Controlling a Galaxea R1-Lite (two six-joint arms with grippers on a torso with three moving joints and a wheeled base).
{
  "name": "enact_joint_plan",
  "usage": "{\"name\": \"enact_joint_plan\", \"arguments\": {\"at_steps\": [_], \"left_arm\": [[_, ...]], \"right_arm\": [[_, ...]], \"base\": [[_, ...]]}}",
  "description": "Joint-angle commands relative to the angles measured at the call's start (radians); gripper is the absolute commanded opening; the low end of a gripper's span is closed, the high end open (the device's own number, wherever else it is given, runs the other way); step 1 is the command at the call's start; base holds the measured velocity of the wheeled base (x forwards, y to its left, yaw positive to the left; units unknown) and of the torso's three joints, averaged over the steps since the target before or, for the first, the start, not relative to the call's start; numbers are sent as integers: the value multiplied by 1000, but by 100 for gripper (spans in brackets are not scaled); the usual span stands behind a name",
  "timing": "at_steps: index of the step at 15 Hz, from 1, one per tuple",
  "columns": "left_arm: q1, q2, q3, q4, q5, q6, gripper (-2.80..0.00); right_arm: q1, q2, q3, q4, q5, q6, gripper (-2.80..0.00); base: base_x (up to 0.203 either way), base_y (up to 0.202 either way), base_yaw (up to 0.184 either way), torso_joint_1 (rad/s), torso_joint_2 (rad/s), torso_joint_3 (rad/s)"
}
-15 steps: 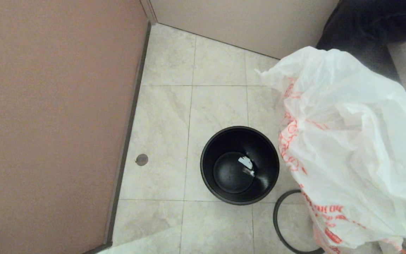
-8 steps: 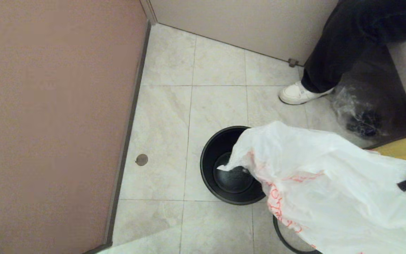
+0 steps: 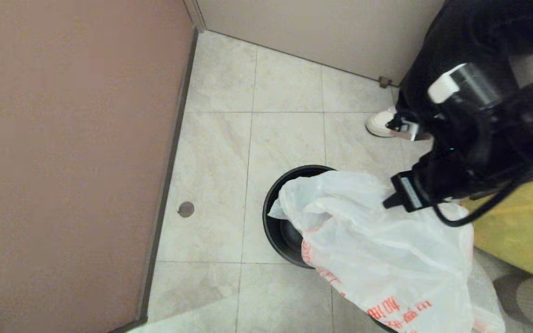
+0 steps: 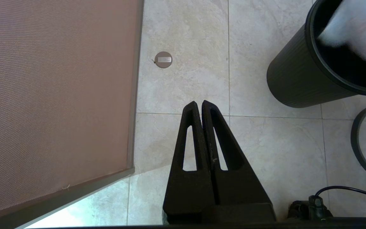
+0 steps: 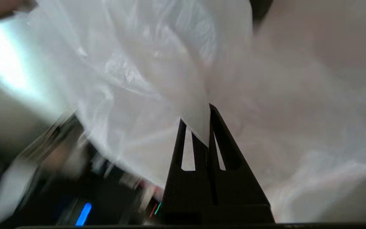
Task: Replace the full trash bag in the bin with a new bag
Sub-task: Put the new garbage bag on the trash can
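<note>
the left gripper [image 4: 199, 106] hangs high over the pale tiled floor [image 3: 220, 175] beside the brown wall panel [image 3: 63, 138], its fingers pressed together and holding nothing. near it lies the grey rim ring [image 4: 361, 140], flat on the tiles just beside the small round black plastic bin [image 3: 275, 231]. the thin white translucent new bag with red printed characters [image 3: 387, 259] drapes over the bin's right rim, one corner reaching across the opening. the right gripper [image 5: 202, 127] has its fingers closed on a fold of this bag, right of the bin. farther right sits a yellow bag [image 3: 516, 231]. beyond, a person's white shoe [image 3: 380, 124] stands on the floor.
</note>
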Motion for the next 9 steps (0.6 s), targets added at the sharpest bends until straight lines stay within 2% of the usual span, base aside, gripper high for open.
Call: {"name": "enact_joint_plan", "arguments": {"at_steps": [1, 5, 9], "left_arm": [[0, 1, 0, 1, 1, 0, -280], [0, 1, 0, -1, 1, 0, -280], [0, 1, 0, -1, 1, 0, -280]], "right_arm": [[46, 214, -55, -98, -65, 11, -280], [141, 401, -272, -242, -45, 72, -280], [233, 535, -321, -261, -48, 76, -280]], "base": [[0, 0, 0, 0, 0, 0], [0, 0, 0, 0, 0, 0], [0, 0, 0, 0, 0, 0]]}}
